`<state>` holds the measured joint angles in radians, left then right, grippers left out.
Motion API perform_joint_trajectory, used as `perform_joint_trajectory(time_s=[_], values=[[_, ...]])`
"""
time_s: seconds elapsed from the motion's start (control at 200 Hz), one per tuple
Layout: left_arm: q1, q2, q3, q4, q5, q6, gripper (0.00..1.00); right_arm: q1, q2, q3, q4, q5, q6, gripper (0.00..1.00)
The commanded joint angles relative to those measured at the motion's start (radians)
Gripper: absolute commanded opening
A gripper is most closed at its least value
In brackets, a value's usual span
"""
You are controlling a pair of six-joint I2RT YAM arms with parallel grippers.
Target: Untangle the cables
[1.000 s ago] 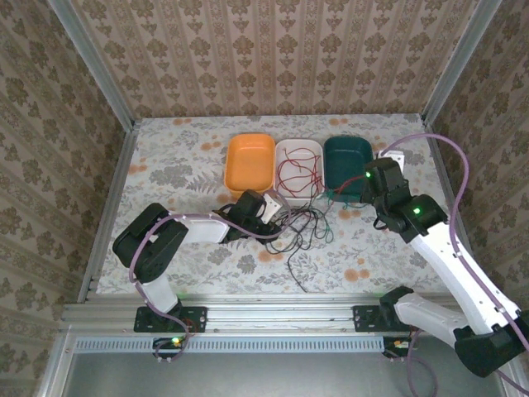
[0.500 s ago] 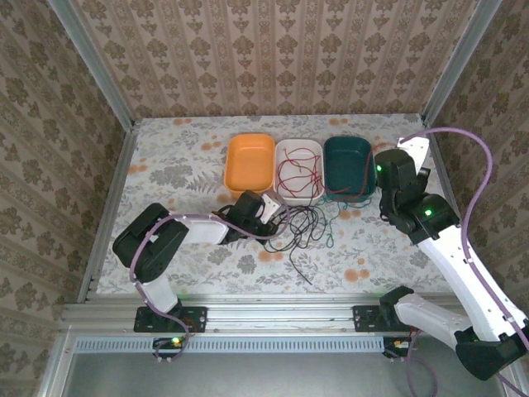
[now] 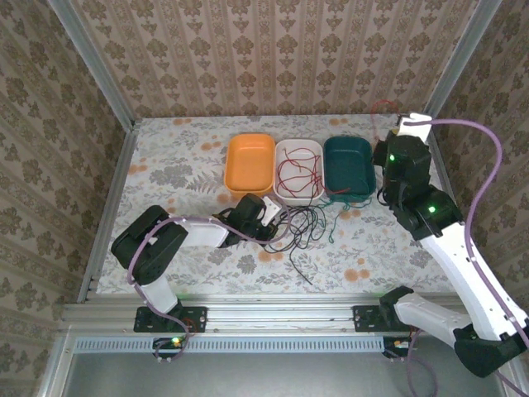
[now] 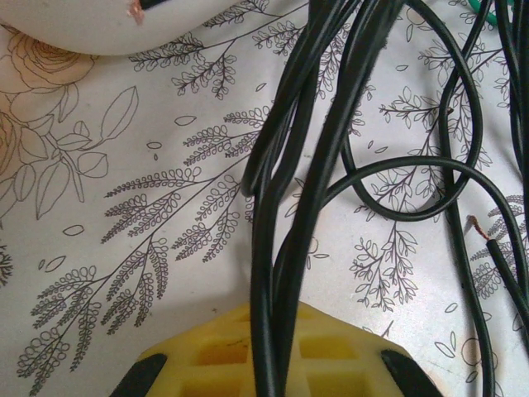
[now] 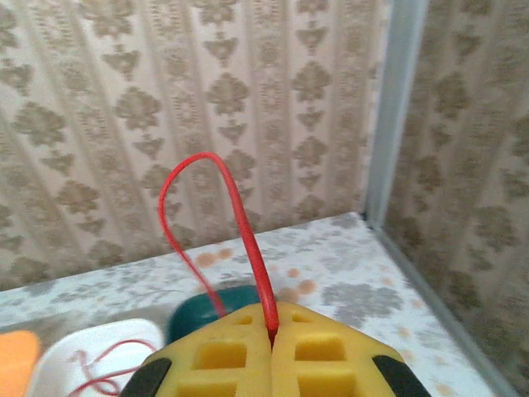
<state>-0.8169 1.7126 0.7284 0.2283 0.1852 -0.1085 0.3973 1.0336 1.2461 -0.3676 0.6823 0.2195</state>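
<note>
One red cable point(image 5: 250, 240) in right hand point(image 5: 271, 341)

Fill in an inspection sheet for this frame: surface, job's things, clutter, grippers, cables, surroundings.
Surface: floral-patterned table.
Job's things: black cables tangled on the table in front of the white tray; red cable lifted; green strand beside the tangle.
Clutter: orange tray, white tray and teal tray in a row at the back.
Grippers: left gripper shut on black cables; right gripper shut on red cable, raised.
Cables: purple arm cables arc beside the right arm.
Surroundings: wallpapered walls, metal frame.
</note>
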Motion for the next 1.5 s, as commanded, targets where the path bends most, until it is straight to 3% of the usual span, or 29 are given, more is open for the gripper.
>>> perform_joint_trajectory(time_s=[0.0, 0.4, 0.83, 1.16, 1.36, 1.495], values=[[-0.015, -0.001, -0.016, -0.086, -0.042, 0.021, 0.0, -0.001, 0.097, 0.043, 0.079, -0.148, 0.067, 0.0], [-0.043, -0.062, -0.015, -0.105, -0.09, 0.008, 0.0, -0.001, 0.471, 0.11, 0.146, -0.375, 0.301, 0.0], [-0.059, -0.073, -0.021, -0.11, -0.109, -0.013, 0.0, -0.003, 0.752, 0.263, 0.147, -0.55, 0.359, 0.0], [-0.067, -0.077, -0.011, -0.127, -0.115, -0.01, 0.0, -0.005, 0.919, 0.297, 0.062, -0.547, 0.427, 0.0], [-0.066, -0.105, -0.02, -0.12, -0.133, -0.013, 0.0, -0.011, 0.916, 0.27, -0.033, -0.44, 0.443, 0.0], [-0.064, -0.111, -0.014, -0.117, -0.132, -0.009, 0.0, -0.011, 0.905, 0.259, -0.072, -0.448, 0.418, 0.0]])
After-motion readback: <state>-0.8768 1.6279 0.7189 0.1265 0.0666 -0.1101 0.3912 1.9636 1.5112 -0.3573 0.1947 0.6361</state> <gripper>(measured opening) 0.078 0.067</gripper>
